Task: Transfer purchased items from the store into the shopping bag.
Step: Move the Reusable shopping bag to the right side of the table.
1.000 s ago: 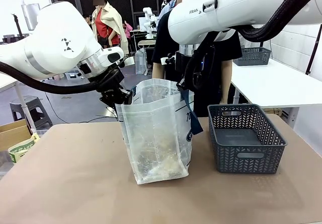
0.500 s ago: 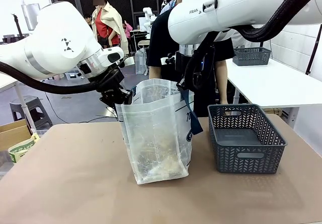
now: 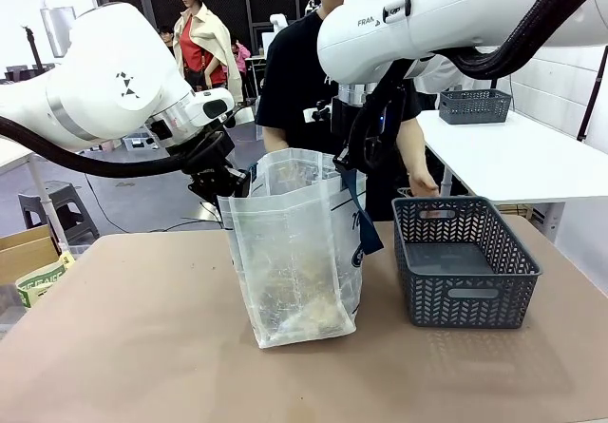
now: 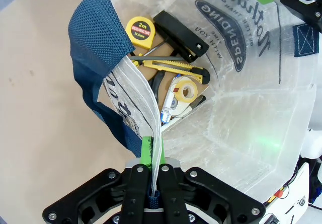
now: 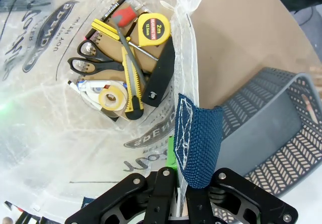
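The shopping bag [image 3: 294, 252] stands open mid-table, held at its rim from both sides. My left gripper [image 3: 220, 187] is shut on the left rim, its jaws [image 4: 152, 171] pinching the plastic beside a navy handle [image 4: 95, 38]. My right gripper [image 3: 347, 162] is shut on the right rim [image 5: 177, 171] by the other navy handle [image 5: 198, 143]. The purchased items lie in the bag's bottom: a yellow tape measure [image 4: 139, 28], a yellow utility knife [image 5: 132, 83], a tape roll [image 5: 111, 98] and black scissors [image 5: 93, 58]. The store [image 3: 465, 261], a dark grey basket, sits right of the bag with its bare floor showing.
A person in black stands behind the bag, with one hand [image 3: 423, 187] at the basket's far rim. A cardboard box [image 3: 24, 252] sits off the table's left edge. Another grey basket [image 3: 475, 106] rests on a white table at the back right.
The person has shifted left behind the bag and stooped, with a hand still down by the basket's far rim. Both arms and the bag have stayed put.
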`<act>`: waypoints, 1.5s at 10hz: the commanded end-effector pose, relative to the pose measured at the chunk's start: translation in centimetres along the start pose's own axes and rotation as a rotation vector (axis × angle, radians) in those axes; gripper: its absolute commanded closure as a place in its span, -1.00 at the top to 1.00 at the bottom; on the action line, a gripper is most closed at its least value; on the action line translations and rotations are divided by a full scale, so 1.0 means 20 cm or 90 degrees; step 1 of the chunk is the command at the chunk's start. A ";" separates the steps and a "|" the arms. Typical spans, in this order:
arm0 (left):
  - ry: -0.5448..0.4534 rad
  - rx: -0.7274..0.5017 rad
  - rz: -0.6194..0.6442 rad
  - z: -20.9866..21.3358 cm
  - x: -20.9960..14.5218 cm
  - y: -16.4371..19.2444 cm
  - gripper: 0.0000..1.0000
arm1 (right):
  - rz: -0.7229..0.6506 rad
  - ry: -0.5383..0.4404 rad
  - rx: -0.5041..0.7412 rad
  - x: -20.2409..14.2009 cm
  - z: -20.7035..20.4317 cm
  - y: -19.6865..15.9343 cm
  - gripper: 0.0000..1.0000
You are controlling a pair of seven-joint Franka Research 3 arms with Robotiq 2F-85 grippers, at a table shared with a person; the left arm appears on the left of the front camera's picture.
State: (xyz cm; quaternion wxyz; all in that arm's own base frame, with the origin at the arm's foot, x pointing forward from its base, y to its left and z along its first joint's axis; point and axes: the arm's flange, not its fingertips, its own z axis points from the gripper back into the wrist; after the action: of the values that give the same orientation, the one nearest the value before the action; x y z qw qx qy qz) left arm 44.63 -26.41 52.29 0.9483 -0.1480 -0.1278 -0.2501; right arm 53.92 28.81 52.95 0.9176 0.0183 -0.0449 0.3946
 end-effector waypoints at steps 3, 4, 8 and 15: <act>-0.001 0.004 -0.003 0.01 0.00 0.00 -1.00 | 0.000 0.000 -0.001 0.00 0.00 0.00 -1.00; -0.001 0.004 -0.003 0.01 0.00 0.00 -1.00 | 0.000 0.000 -0.001 0.00 0.00 0.00 -1.00; -0.002 0.009 -0.008 0.00 -0.01 -0.01 -1.00 | -0.007 -0.009 -0.008 -0.01 -0.01 0.03 -1.00; -0.045 0.078 0.096 -0.01 0.04 -0.06 -1.00 | -0.274 -0.086 -0.021 0.13 -0.04 0.16 -1.00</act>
State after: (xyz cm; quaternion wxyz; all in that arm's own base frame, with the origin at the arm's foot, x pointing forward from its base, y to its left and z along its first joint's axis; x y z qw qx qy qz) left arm 44.59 -27.46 52.73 0.9622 -0.1290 -0.1515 -0.1858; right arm 53.51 32.58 53.01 0.9719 0.0482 -0.0873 0.2132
